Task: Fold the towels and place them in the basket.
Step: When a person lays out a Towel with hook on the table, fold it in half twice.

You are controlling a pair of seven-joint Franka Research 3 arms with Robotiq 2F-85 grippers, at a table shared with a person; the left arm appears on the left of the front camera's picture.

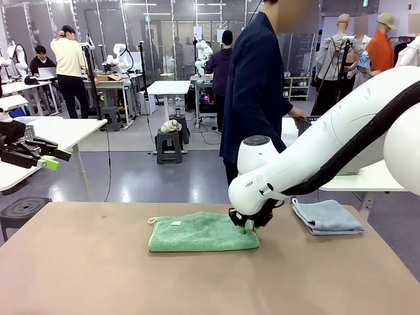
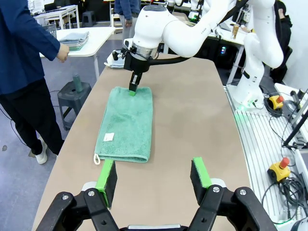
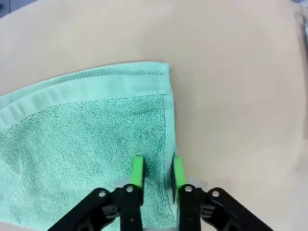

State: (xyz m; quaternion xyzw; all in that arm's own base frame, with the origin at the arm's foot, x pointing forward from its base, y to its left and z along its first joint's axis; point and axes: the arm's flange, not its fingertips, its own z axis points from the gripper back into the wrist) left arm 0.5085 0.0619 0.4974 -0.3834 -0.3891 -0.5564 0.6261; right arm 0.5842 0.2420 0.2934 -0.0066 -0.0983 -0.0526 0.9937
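A green towel (image 1: pixel 202 232) with a small white tag lies folded flat on the tan table (image 1: pixel 98 275). My right gripper (image 1: pixel 247 228) points down at its right end. In the right wrist view the green pads (image 3: pixel 137 171) pinch the towel's side edge (image 3: pixel 169 144) between them. A blue-grey towel (image 1: pixel 327 216) lies folded at the table's right side. My left gripper (image 2: pixel 154 178) is open, well clear of the green towel (image 2: pixel 126 122), holding nothing; it also sits at the far left (image 1: pixel 41 157). The dark mesh basket (image 1: pixel 307 125) is mostly hidden behind my right arm, on a white side table.
A person in a dark blue coat (image 1: pixel 252 92) stands at the far side, a hand by the white side table (image 1: pixel 367 177). Folded cloths (image 2: pixel 74 38) lie stacked on that table. Bare tabletop stretches left and in front of the green towel.
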